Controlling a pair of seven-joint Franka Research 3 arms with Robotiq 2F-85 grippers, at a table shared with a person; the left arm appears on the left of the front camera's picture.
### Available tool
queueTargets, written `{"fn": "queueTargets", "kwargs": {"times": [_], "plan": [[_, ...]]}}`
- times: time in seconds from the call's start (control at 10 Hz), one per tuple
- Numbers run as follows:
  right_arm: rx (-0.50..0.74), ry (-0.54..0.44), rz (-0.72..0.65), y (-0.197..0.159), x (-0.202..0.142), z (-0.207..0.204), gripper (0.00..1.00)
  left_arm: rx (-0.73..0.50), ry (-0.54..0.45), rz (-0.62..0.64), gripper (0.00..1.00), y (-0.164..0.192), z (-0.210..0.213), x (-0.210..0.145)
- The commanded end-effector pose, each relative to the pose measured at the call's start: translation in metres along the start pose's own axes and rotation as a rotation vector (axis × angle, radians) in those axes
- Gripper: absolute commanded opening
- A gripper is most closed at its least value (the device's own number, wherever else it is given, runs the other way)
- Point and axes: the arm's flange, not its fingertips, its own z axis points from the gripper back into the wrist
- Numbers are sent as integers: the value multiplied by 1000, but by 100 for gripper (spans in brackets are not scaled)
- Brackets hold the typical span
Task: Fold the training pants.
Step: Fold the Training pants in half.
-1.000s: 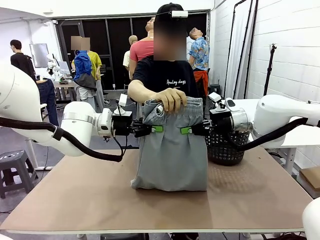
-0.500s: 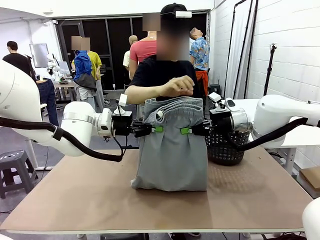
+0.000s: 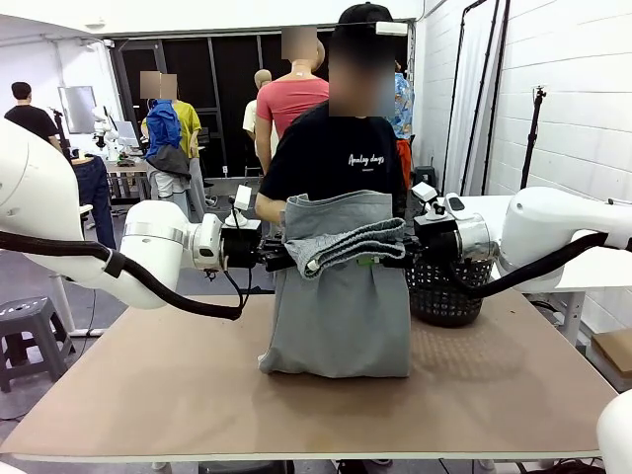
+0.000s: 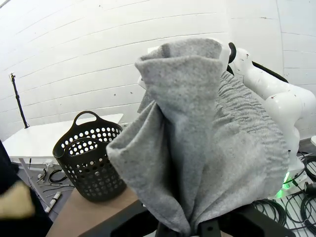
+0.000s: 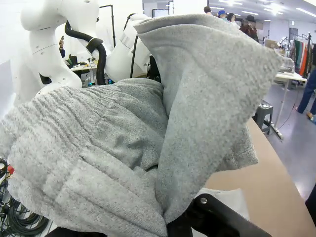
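The light grey training pants [image 3: 341, 321] hang upright between my two grippers, and their lower end rests on the table [image 3: 148, 385]. The gathered waistband [image 3: 351, 245] has flopped forward and drapes over the line between the grippers. My left gripper [image 3: 284, 255] is shut on the pants' left edge, and my right gripper [image 3: 393, 257] is shut on the right edge. In the left wrist view, grey cloth [image 4: 197, 148] rises from the left gripper [image 4: 197, 228]. The right wrist view has the cloth [image 5: 123, 148] bunched over the right gripper [image 5: 187, 217]. The person [image 3: 331, 158] stands just behind the pants.
A black mesh basket [image 3: 444, 291] stands on the table at the right, just behind my right gripper, and also appears as the basket [image 4: 91, 158] in the left wrist view. The brown tabletop in front of the pants is bare. Other people stand far behind.
The person's hand has let go of the waistband, which has dropped forward over my grippers. The person has straightened up. Neither arm has moved.
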Motion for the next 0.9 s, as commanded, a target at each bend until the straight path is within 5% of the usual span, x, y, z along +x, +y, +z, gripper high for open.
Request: {"fn": "queueTargets", "kwargs": {"times": [0.0,0.8], "plan": [[6,-7,-7,3,2,-1,0,9,7,-11,0,0,0,3],[6,-7,-7,3,2,-1,0,9,7,-11,0,0,0,3]]}}
